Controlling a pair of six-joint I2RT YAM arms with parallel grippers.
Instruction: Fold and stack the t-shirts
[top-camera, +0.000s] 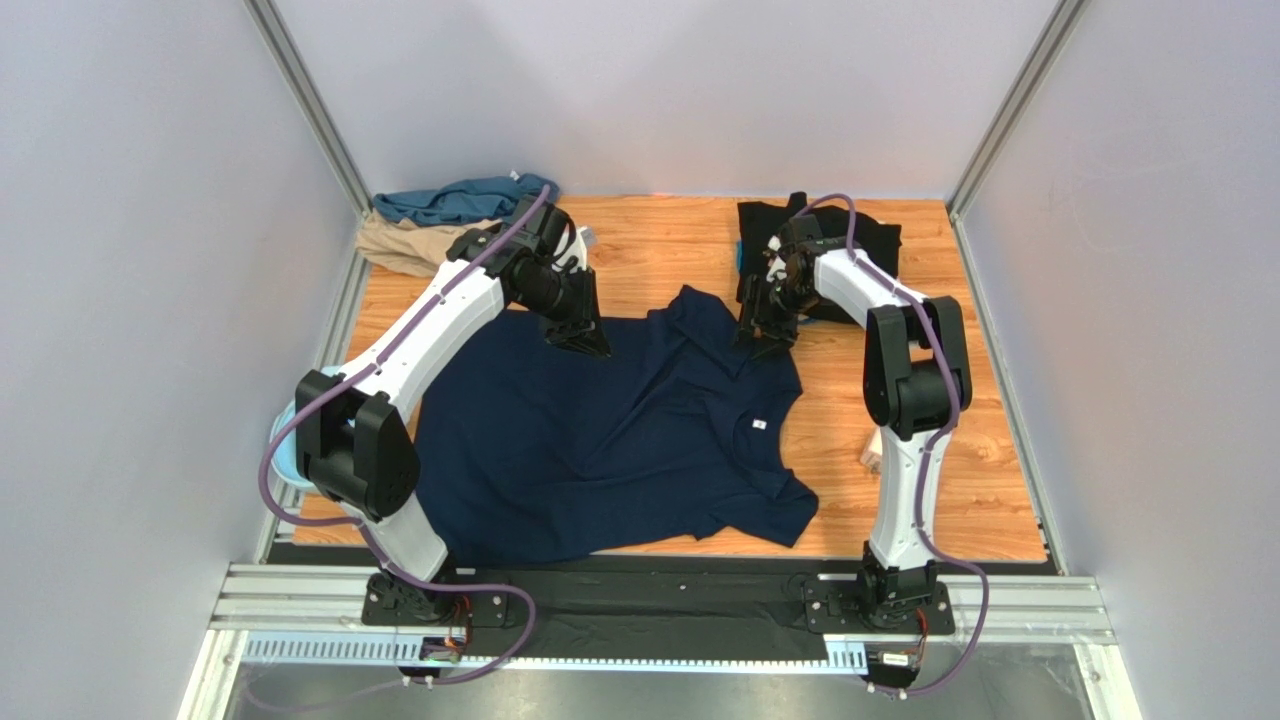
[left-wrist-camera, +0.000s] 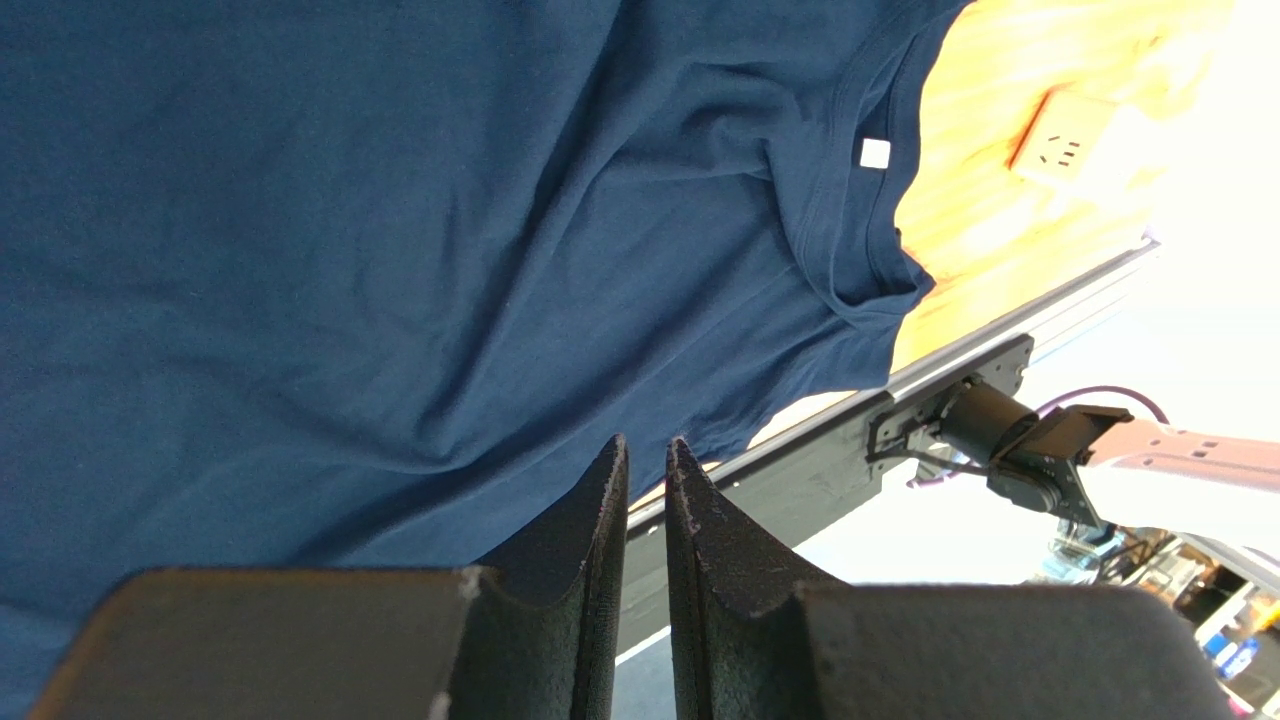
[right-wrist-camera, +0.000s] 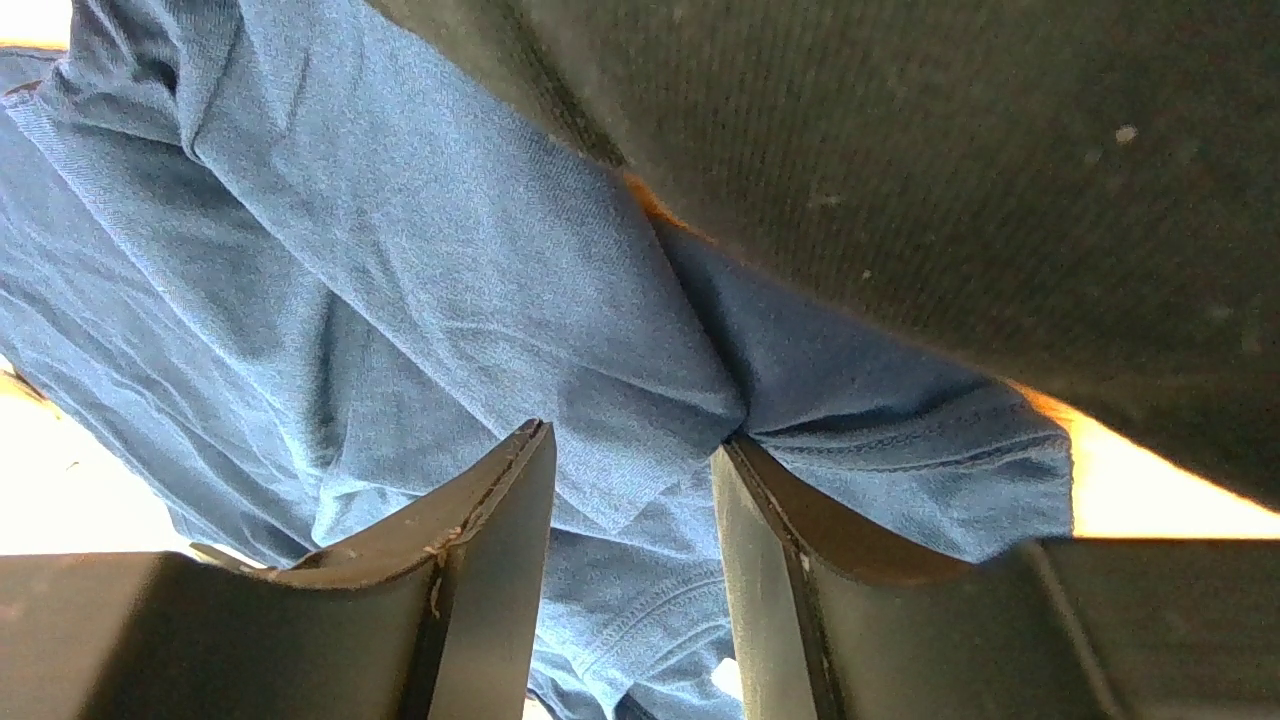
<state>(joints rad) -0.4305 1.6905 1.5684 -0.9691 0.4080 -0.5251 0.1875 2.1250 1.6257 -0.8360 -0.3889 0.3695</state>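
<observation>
A: Navy shirt (top-camera: 601, 435) is lying spread on the surface (top-camera: 962, 480); soft, light, floppy; I'd be grabbing hems or sleeve edges, not the middle.
B: Both arms (top-camera: 436, 323) are reaching over its far edge, wrists down; right claw (right-wrist-camera: 628, 443) is closing on a navy fold; left claw (left-wrist-camera: 645, 447) is sitting narrow, cannot tell if pinching.

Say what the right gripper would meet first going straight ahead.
The navy t-shirt: a bunched fold lies right at the tips of the right gripper, probably touching already, though depth is hard to judge.
</observation>
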